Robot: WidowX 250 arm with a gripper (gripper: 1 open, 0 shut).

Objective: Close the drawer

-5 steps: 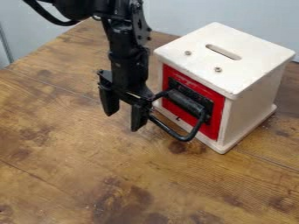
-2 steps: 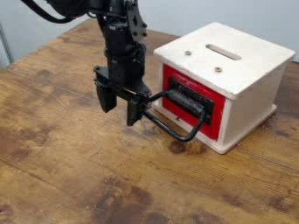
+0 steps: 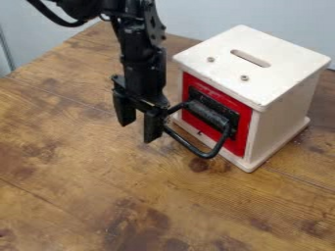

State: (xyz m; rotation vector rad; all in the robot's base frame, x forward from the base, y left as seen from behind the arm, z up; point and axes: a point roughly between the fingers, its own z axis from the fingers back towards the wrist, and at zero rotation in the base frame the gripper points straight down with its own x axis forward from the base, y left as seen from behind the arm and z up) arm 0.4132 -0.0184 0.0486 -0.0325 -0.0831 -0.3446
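The drawer [image 3: 195, 82] shows its red front in the left face of a pale wooden box [image 3: 257, 61], about flush with that face as far as I can tell. Its black front plate [image 3: 213, 109] carries a large black loop handle [image 3: 193, 143] that sticks out toward the lower left over the table. My gripper [image 3: 139, 119] hangs straight down just left of the handle, close to the tabletop. It is open, with nothing between its black fingers [image 3: 121, 106]. The right finger stands right at the handle's loop; whether they touch I cannot tell.
The wooden box has a slot and small bolts in its top and stands at the right of a brown wooden table [image 3: 78, 196]. The black arm [image 3: 135, 39] comes down from the top left. A pale wall lies behind.
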